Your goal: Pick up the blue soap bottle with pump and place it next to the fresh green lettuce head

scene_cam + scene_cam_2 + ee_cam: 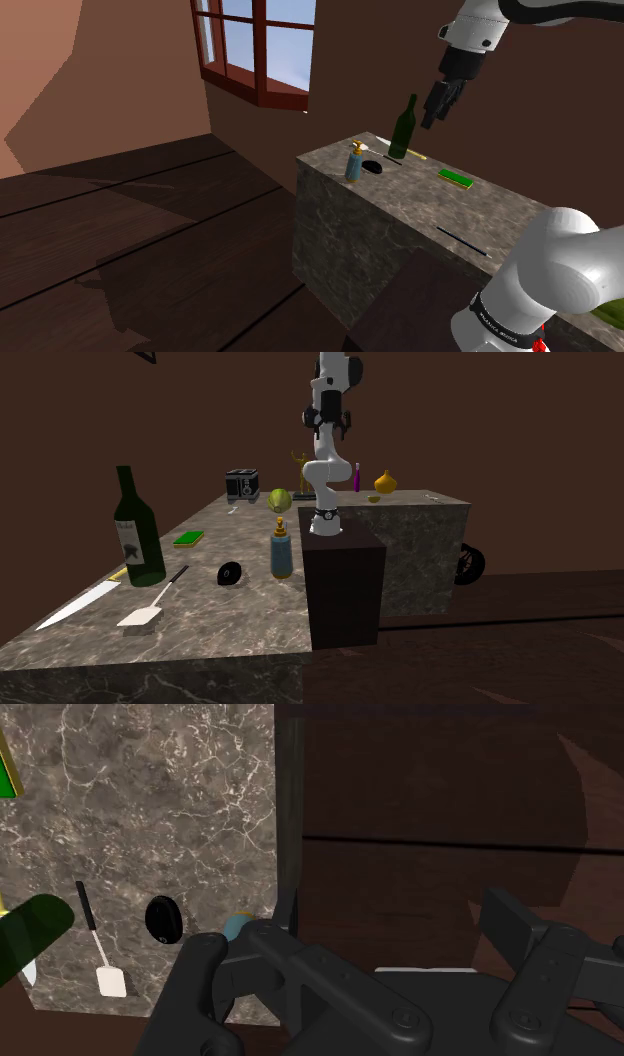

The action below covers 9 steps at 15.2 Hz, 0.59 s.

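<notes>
The blue soap bottle with a gold pump stands upright near the counter's end, close to its edge. It also appears at the counter's middle in the second exterior view. The green lettuce head lies farther back, near the arm's base. My gripper hangs high above the counter, off to the shoulder view's right of the bottle, beyond a green wine bottle. In the wrist view my gripper is open and holds nothing. The soap bottle peeks out far below, just past one finger.
A green wine bottle, a black round object, a white spatula, a knife and a green sponge lie around the soap bottle. A toaster stands behind the lettuce. The marble counter drops off to a dark wooden floor.
</notes>
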### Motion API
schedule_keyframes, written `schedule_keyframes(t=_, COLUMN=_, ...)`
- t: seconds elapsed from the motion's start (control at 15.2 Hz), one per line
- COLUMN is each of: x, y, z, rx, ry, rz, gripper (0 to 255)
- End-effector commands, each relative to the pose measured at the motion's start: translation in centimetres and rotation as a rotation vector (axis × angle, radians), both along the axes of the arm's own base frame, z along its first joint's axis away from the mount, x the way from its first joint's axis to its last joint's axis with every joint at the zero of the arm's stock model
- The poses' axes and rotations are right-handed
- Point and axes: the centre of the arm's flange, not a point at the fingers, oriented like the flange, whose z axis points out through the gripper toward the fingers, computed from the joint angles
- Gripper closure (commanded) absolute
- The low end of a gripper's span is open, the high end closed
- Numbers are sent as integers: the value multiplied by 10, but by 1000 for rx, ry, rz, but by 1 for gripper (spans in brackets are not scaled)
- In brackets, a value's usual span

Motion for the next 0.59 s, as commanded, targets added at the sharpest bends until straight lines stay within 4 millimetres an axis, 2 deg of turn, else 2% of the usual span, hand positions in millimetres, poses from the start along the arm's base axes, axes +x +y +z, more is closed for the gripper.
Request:
schedule_keyframes(t=0.0, x=0, y=0, z=0, rx=0, ry=0, rz=0, gripper=0)
schedule_keyframes(t=0.53, x=42, y=-71, z=-69, rx=57, ry=-82, rz=42, gripper=0)
